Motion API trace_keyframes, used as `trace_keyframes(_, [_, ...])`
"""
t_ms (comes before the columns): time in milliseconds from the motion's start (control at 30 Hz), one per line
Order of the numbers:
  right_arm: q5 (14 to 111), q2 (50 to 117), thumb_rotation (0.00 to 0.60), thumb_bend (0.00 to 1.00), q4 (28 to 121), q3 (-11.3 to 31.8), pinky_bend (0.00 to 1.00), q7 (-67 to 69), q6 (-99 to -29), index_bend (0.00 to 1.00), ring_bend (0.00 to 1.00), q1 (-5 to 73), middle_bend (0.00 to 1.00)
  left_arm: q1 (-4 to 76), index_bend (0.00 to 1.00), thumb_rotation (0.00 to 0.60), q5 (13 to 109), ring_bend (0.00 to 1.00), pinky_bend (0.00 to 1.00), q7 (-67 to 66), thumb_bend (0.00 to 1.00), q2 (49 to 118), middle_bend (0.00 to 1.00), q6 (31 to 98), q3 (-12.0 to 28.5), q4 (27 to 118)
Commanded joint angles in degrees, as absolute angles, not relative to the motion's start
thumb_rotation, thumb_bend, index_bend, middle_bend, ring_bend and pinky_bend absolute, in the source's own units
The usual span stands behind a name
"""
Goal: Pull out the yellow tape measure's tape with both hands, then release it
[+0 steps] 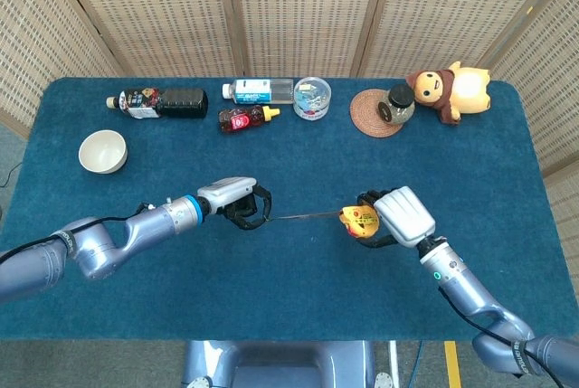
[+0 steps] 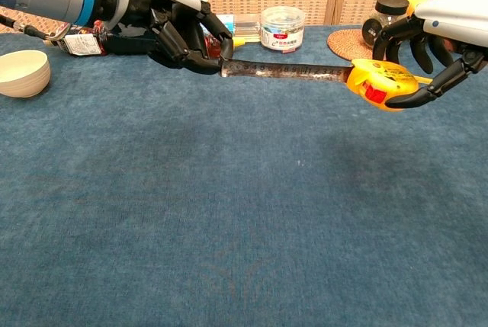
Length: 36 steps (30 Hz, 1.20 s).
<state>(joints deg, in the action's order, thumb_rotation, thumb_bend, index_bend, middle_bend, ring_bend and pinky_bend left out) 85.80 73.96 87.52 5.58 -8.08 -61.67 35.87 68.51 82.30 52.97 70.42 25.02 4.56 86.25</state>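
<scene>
My right hand (image 1: 400,215) (image 2: 442,37) grips the yellow tape measure case (image 1: 359,222) (image 2: 375,83), holding it above the blue table. A short length of tape (image 1: 305,217) (image 2: 286,71) runs level from the case leftward to my left hand (image 1: 237,203) (image 2: 177,26), which pinches the tape's end in its dark fingertips. Both hands sit near the table's middle, the left one to the left of the case.
Along the far edge lie a dark bottle (image 1: 158,101), a white-and-blue bottle (image 1: 256,90), a small red bottle (image 1: 244,118), a clear tub (image 1: 312,97), a jar on a woven coaster (image 1: 394,103) and a plush toy (image 1: 450,89). A cream bowl (image 1: 101,150) stands at the left.
</scene>
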Motion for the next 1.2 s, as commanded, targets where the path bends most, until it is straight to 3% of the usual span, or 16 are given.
trace_keyframes(33, [85.8,74.0,0.354,0.24,87.4,5.6,0.64,-8.0,-61.6,0.57,0.61,35.8,0.61,68.8,0.48,0.600,81.3,0.94,0.90,51.5,0.39,70.5,0.95,23.9,5.1,86.7])
trace_keyframes(233, [85.5,74.1,0.357,0.24,86.6,5.5,0.64,-7.5,-61.5,0.57,0.61,35.8,0.61,68.4,0.22,0.600,80.2,0.94,0.90,49.2,0.32,69.5,0.95,22.6,5.4,87.3])
trace_keyframes(333, [85.5,74.2,0.358,0.24,86.2,5.5,0.64,-7.4,-61.4,0.57,0.61,35.8,0.61,68.0,0.15,0.600,79.8,0.94,0.90,48.5,0.30,69.1,0.95,22.7,5.7,87.4])
trace_keyframes(900, [84.7,75.6,0.357,0.24,81.4,4.6,0.64,-6.0,-59.9,0.57,0.61,35.5,0.61,59.4,0.14,0.600,76.9,0.94,0.90,38.6,0.29,59.9,0.95,31.4,5.5,92.8])
trace_keyframes(1200, [82.3,80.1,0.356,0.24,73.9,4.7,0.62,-4.5,-56.4,0.57,0.59,36.4,0.61,53.4,0.14,0.600,75.7,0.94,0.90,33.4,0.29,54.7,0.95,37.6,4.9,97.5])
